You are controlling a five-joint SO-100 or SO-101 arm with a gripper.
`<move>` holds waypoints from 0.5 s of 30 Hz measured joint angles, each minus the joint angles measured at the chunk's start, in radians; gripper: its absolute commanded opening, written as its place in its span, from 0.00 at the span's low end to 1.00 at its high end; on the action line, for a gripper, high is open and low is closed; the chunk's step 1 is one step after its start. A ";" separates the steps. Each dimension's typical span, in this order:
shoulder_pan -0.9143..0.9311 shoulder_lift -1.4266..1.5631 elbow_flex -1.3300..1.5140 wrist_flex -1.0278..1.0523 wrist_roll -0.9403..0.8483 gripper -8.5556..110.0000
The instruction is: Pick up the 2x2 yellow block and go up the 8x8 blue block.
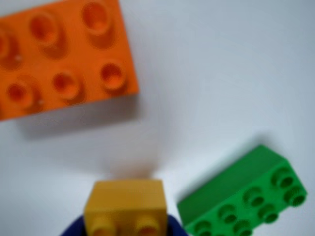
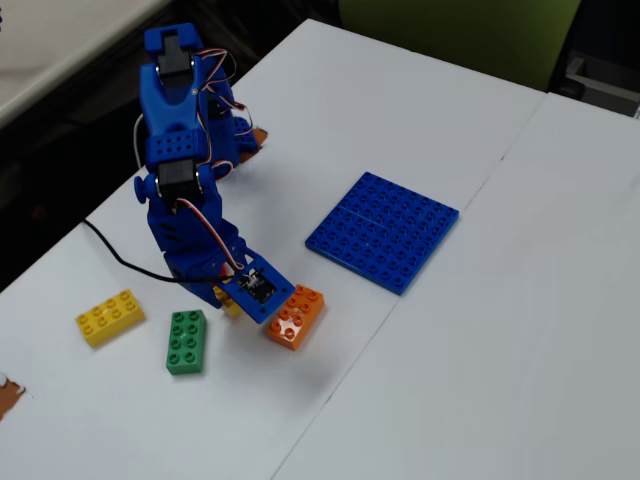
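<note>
In the wrist view, the 2x2 yellow block (image 1: 125, 204) sits at the bottom edge between the dark blue jaws of my gripper (image 1: 125, 228), which is shut on it. In the fixed view, the gripper (image 2: 233, 302) points down at the table between a green and an orange brick. Only a sliver of the yellow block (image 2: 226, 297) shows beside the jaw there. The 8x8 blue block (image 2: 384, 230) lies flat up and to the right of the gripper, about a hand's width away. Whether the yellow block touches the table I cannot tell.
An orange 2x4 brick (image 2: 296, 315) (image 1: 64, 54) lies just right of the gripper. A green 2x4 brick (image 2: 186, 341) (image 1: 246, 201) lies just left of it in the fixed view. A longer yellow brick (image 2: 109, 317) rests further left. A black cable (image 2: 120, 260) runs across the front of the gripper.
</note>
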 measured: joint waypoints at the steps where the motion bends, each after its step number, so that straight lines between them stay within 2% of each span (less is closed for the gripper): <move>1: -0.008 0.021 0.000 0.017 0.003 0.07; 15: -0.178 0.158 -0.124 0.235 0.224 0.07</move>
